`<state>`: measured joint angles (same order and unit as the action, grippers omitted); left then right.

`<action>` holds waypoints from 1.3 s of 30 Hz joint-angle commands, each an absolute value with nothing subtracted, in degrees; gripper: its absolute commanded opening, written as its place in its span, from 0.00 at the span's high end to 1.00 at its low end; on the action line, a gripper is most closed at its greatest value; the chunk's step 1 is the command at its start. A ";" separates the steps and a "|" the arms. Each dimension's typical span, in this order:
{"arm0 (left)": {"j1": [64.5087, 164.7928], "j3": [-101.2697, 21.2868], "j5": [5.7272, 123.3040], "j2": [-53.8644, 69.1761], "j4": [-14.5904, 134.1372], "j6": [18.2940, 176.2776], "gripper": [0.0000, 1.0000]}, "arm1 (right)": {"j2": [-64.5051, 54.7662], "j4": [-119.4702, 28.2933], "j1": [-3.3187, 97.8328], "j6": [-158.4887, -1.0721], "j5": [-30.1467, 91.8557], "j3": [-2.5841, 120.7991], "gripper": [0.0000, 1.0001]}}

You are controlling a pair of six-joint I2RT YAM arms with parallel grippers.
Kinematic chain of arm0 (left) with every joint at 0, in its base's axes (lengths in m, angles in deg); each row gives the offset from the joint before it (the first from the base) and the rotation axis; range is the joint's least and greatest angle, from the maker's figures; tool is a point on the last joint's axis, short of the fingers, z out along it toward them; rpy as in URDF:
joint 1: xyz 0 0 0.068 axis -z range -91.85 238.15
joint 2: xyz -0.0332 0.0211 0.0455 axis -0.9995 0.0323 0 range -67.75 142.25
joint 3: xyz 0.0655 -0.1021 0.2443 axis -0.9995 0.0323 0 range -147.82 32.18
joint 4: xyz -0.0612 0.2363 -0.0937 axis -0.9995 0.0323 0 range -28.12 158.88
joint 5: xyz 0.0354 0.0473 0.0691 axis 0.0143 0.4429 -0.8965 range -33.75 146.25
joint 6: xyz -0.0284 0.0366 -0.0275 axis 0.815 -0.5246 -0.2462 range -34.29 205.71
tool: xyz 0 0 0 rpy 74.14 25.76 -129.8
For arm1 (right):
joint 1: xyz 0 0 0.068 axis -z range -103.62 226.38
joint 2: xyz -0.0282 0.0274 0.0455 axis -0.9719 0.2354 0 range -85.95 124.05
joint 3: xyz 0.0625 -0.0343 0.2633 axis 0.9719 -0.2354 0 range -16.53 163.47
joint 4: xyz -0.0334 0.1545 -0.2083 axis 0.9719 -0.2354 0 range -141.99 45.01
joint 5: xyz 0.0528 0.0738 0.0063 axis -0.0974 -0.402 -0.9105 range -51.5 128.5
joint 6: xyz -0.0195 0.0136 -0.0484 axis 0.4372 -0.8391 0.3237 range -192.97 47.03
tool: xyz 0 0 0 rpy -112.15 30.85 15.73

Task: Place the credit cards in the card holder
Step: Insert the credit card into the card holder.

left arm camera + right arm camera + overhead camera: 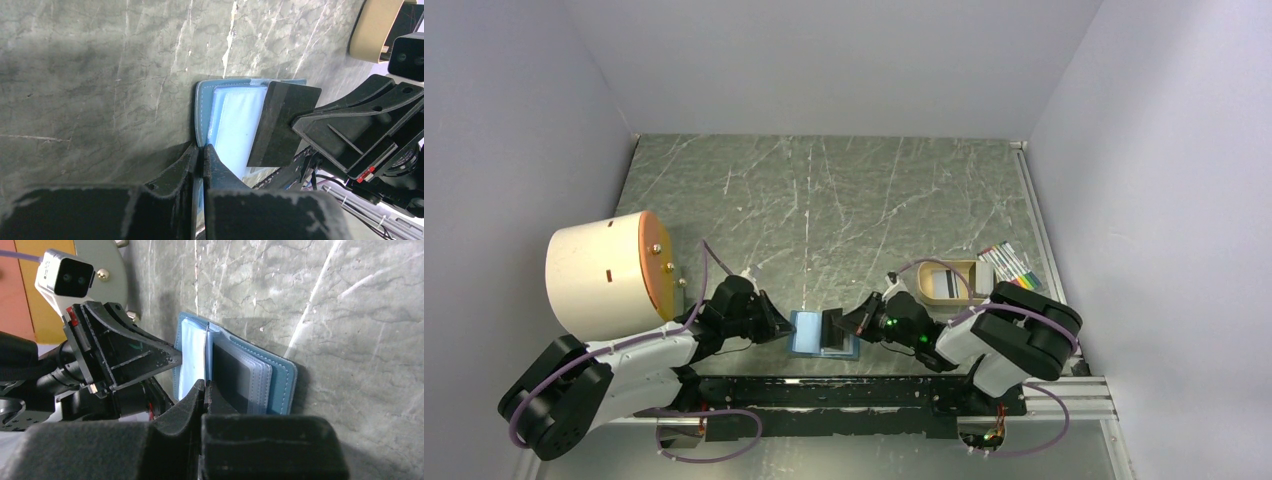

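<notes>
The teal-blue card holder [807, 333] lies open near the table's front edge, between my two grippers. My left gripper [202, 150] is shut on the holder's [202, 107] left cover edge. Beside that edge a pale inner pocket faces up. My right gripper [206, 386] is shut on a thin black card standing up at the fold of the card holder [282, 377]. To the right of that card lie dark stacked sleeves. One credit card [944, 284], pale with a dark stripe, rests in the tan tray [970, 283] behind the right arm. From above, the left gripper [784, 328] and right gripper [846, 326] face each other.
A pack of coloured markers [1014, 266] lies right of the tray. A large cream cylinder with an orange end [604, 275] stands at the left, close to the left arm. Grey walls close in the table on three sides.
</notes>
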<state>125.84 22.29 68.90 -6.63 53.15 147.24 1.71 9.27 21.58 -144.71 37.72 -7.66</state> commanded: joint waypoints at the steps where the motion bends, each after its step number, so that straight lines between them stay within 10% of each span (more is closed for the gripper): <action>1: 125.60 23.05 68.56 -6.51 52.25 147.36 0.91 | 2.29 13.11 20.72 -146.75 36.85 -8.44 1.00; 39: 125.99 23.42 68.43 -6.40 51.71 148.22 0.91 | 13.39 25.86 18.64 -152.28 35.52 -10.59 0.99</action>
<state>125.87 22.77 68.96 -6.78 52.58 148.12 14.06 27.80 19.48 -152.54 36.32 -11.05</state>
